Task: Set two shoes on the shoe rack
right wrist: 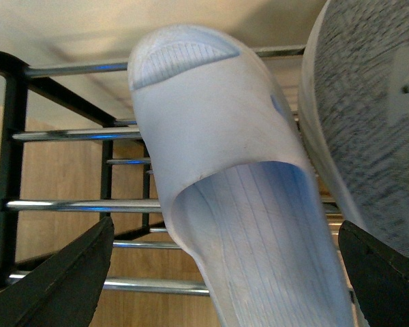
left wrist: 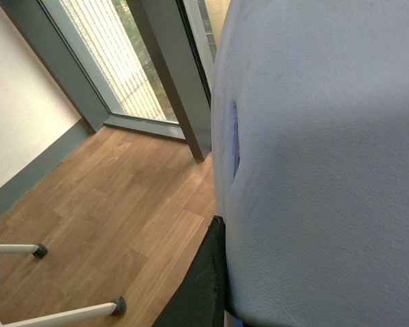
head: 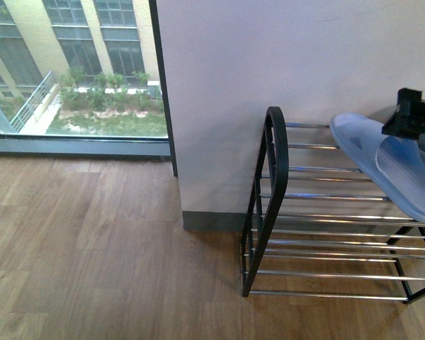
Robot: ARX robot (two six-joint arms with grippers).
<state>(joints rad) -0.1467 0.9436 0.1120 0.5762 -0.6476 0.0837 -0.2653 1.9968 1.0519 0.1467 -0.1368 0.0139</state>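
Observation:
The shoe rack (head: 275, 177) stands against the white wall, a black frame with chrome bars. A light blue slipper (head: 382, 159) lies slanted across its top bars, toe toward the wall. In the right wrist view this slipper (right wrist: 218, 150) sits between the wide-apart fingers of my open right gripper (right wrist: 225, 272), which touches nothing. Beside it is a grey knit shoe (right wrist: 368, 102) with a white sole edge. A black gripper part (head: 411, 117) hangs just above the slipper. My left gripper's finger (left wrist: 201, 286) presses on a light blue slipper (left wrist: 313, 170) that fills that view.
Wood floor (head: 92, 248) spreads left of the rack up to a tall window (head: 78, 64) with a dark post (head: 163, 85). White chair legs with castors (left wrist: 37, 251) show in the left wrist view. The rack's (right wrist: 13, 136) lower tiers hold nothing visible.

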